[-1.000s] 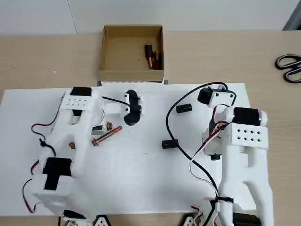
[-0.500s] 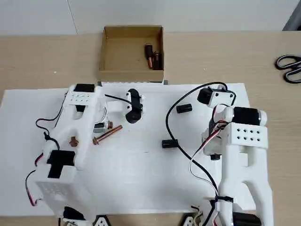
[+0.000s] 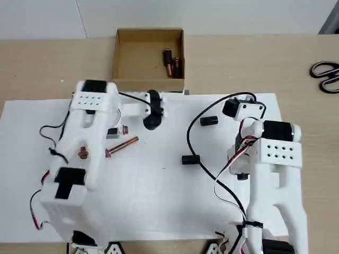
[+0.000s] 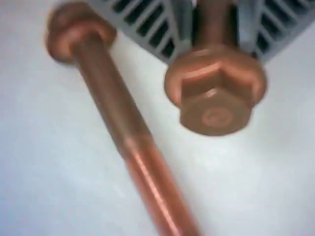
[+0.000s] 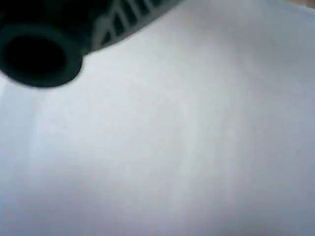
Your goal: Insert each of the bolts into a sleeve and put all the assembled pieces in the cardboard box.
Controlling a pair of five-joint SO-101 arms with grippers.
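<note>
Wooden surface (image 3: pixel 53 58), white sheet (image 3: pixel 159 201): smooth copper bolt (image 3: pixel 123 146) lies slantwise
Left pincer (image 4: pixel 215 24) clamped on second bolt (image 4: pixel 215 93), hex head sticking out; right pincer (image 5: pixel 59 24) clamped on black round sleeve (image 5: pixel 39 59)

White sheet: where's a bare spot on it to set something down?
Freest: middle of the white sheet between the left arm and right arm, on the near side of the loose bolt and loose sleeve. Bare table too, between cardboard box and scissors. Crowded: around the left claw and its held bolt.
</note>
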